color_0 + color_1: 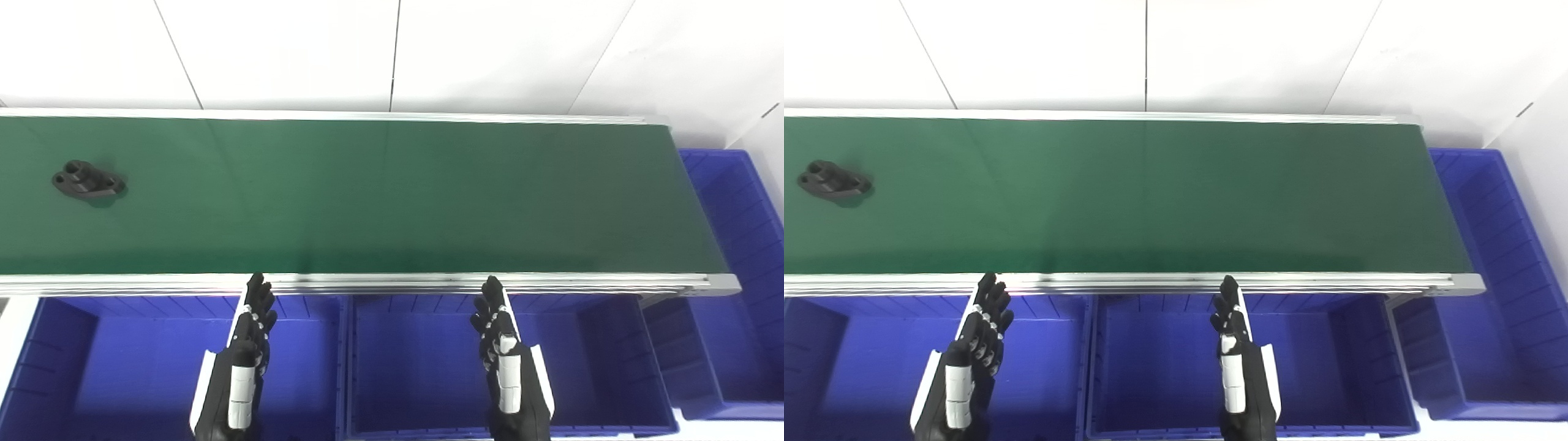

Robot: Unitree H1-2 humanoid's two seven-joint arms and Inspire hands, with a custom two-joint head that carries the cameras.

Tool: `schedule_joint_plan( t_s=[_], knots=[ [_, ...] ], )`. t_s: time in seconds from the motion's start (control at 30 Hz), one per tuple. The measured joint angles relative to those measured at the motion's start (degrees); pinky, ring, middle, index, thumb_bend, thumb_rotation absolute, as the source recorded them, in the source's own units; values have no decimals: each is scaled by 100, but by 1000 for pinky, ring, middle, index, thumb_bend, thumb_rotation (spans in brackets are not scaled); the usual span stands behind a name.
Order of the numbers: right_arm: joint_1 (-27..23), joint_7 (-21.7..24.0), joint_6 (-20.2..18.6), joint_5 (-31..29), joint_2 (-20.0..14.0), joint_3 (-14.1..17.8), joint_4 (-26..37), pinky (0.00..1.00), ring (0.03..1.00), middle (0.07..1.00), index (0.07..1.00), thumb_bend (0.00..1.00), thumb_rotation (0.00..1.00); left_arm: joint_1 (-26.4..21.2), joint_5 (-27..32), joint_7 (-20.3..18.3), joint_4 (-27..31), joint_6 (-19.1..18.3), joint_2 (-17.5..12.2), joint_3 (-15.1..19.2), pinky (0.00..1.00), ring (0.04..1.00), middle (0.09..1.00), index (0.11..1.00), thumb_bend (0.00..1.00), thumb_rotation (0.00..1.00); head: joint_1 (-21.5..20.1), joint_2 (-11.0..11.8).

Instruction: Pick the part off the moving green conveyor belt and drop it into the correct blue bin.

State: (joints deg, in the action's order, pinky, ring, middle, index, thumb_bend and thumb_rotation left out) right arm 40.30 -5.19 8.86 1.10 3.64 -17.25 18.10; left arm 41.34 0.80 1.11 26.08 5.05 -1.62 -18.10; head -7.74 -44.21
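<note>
Black lobed part (89, 181) with round holes on smooth green belt (380, 196)

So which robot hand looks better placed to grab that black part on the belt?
The left robot hand, probably. The black part lies at the belt's far left end, nearer it than the right robot hand. Both hover open over the blue bins.

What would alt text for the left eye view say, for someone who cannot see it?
A small black part lies at the far left of a long green belt, untouched. Below the belt's near edge, the left hand and right hand hover open and empty over blue bins; another bin stands at the belt's right end.
</note>
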Motion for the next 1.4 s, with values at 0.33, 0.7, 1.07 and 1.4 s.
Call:
schedule_joint_plan(
  t_s=[0.33,0.7,1.07,1.4],
  knots=[
    [-2,0,0,25,1,2,-1,979,992,1000,1000,755,1000,0,-10,0,-1,0,-1,2,1000,1000,1000,1000,603,1000,0,9],
    [-13,0,-1,44,2,2,0,984,992,1000,1000,759,1000,-13,-14,0,-6,0,-1,5,1000,1000,1000,1000,606,1000,-9,18],
    [-42,1,-1,44,0,4,-23,982,994,1000,1000,753,1000,-33,-19,-1,-58,-1,-1,5,1000,1000,1000,1000,608,1000,-9,53],
    [-78,79,-4,-34,-29,43,-202,998,992,1000,1000,754,1000,-37,-125,0,-153,11,6,4,1000,1000,1000,1000,623,1000,236,421]
  ],
)
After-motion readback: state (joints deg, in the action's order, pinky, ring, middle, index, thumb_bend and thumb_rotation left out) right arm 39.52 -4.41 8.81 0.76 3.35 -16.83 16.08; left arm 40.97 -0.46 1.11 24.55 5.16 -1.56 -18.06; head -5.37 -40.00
